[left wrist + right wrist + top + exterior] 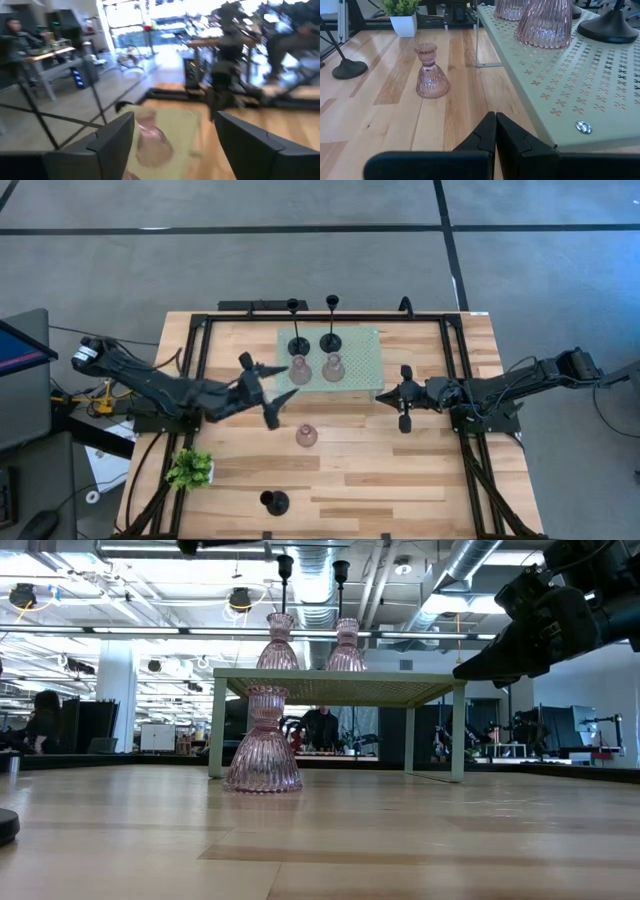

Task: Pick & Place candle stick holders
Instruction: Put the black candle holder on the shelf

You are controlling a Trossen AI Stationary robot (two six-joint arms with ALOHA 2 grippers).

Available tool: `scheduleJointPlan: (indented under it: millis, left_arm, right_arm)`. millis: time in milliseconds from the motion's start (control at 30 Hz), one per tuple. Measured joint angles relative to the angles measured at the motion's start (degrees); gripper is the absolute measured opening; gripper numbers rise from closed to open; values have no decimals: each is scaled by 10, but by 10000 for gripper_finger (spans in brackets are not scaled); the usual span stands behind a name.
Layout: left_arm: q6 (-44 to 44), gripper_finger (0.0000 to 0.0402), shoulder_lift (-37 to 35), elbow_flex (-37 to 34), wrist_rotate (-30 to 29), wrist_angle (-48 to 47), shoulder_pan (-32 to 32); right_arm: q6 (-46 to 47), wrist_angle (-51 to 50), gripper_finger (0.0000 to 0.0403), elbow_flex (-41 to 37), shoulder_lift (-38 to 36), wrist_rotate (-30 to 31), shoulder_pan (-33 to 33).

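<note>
I see my left end effector (272, 392) wide open and holding nothing, just beside the stand's (365, 345) left edge, near a pink holder (300, 368) on the stand. My right end effector (404, 397) is shut and empty, by the stand's right edge. Four holders sit on the stand. One pink holder (306, 435) and one black holder (274, 502) stand on open desk (400, 470).

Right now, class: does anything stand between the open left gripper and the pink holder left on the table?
Nothing visible does. The left gripper hangs open by the stand; bare wood separates it from the pink holder.
</note>
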Motion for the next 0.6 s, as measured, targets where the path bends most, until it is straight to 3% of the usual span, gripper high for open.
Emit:
scheduleJointPlan:
  millis: [200,400,600]
  left_arm:
    - [1,211,-22,0,1,-73,-84]
    - [0,129,-26,0,2,-153,-161]
    - [-17,62,-15,-6,73,-178,-212]
  right_arm:
    - [0,15,1,0,0,0,0]
    - [0,100,1,0,0,-1,1]
    - [0,139,1,0,0,-2,9]
